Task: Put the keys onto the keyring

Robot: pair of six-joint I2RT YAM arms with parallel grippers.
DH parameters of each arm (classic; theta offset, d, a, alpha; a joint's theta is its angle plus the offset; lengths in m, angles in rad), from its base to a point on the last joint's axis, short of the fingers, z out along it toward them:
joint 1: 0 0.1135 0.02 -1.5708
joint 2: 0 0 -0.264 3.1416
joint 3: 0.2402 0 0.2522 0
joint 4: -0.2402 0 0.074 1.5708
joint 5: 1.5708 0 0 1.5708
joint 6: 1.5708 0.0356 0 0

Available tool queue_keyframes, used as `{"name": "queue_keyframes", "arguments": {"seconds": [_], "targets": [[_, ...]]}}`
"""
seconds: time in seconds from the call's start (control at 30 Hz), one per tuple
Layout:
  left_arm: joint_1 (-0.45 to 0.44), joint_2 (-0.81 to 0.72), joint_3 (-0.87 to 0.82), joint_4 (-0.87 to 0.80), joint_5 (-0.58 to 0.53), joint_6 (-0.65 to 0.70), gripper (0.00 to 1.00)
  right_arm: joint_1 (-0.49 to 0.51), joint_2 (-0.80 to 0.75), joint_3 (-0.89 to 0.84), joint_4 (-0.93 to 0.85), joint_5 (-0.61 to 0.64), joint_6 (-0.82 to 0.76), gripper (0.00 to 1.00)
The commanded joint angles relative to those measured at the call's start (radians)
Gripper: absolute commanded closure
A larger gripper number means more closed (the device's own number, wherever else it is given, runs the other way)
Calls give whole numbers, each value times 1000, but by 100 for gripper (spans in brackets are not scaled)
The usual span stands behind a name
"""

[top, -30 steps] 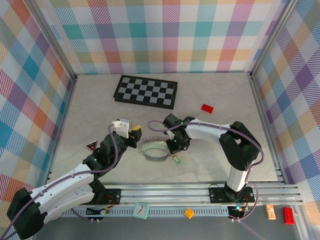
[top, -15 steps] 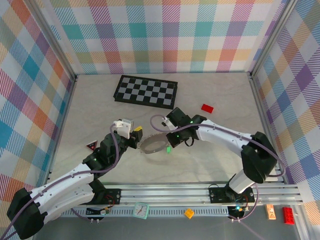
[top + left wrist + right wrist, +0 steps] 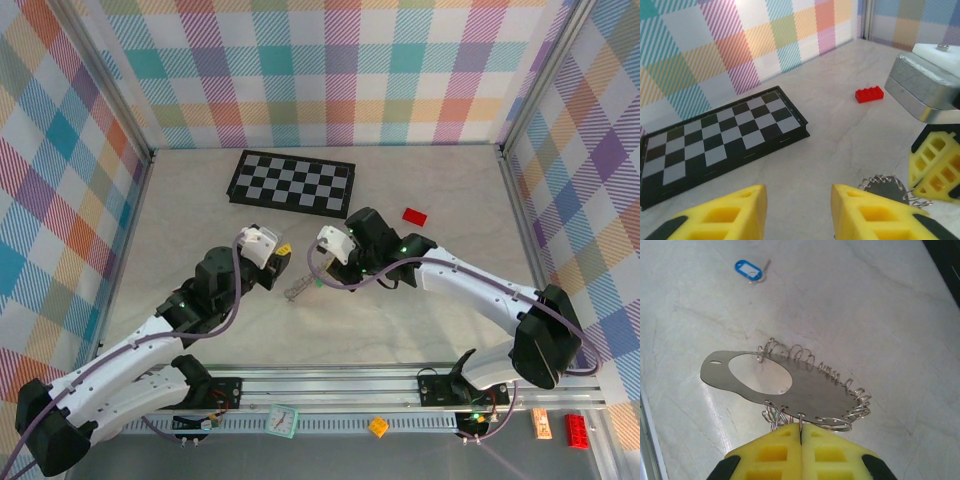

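One risk: we are clamping the keyring (image 3: pixel 815 390) thinly in right jaws, left jaws apart; it may slip.

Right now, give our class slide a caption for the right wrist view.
Right hand pinches the keyring at its near edge; a blue key lies apart beyond.

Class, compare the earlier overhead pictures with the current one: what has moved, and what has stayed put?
The right gripper, shut on the keyring, carried it leftward and farther back, towards the open left gripper. The chessboard and red brick stayed put.
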Motion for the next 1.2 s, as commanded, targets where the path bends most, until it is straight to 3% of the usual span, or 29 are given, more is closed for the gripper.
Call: {"name": "queue_keyframes", "arguments": {"seconds": [0.0,0.3,0.7,0.8,0.97,1.17], "targets": [[47,20,69,-115,105,120,68,1,-30,28,-27,-76,-181,100],[112,75,76,-130,357,172,72,1,-52,55,-86,-36,-281,100],[110,211,81,-132,588,190,73,-6,-94,-2,22,-262,-299,100],[109,213,60,-114,663,208,77,-8,-97,-9,25,-290,-302,100],[98,164,4,-75,712,246,84,-10,-102,-20,29,-315,-327,100],[68,128,-27,-80,685,254,87,-10,-105,-25,32,-339,-341,100]]}}
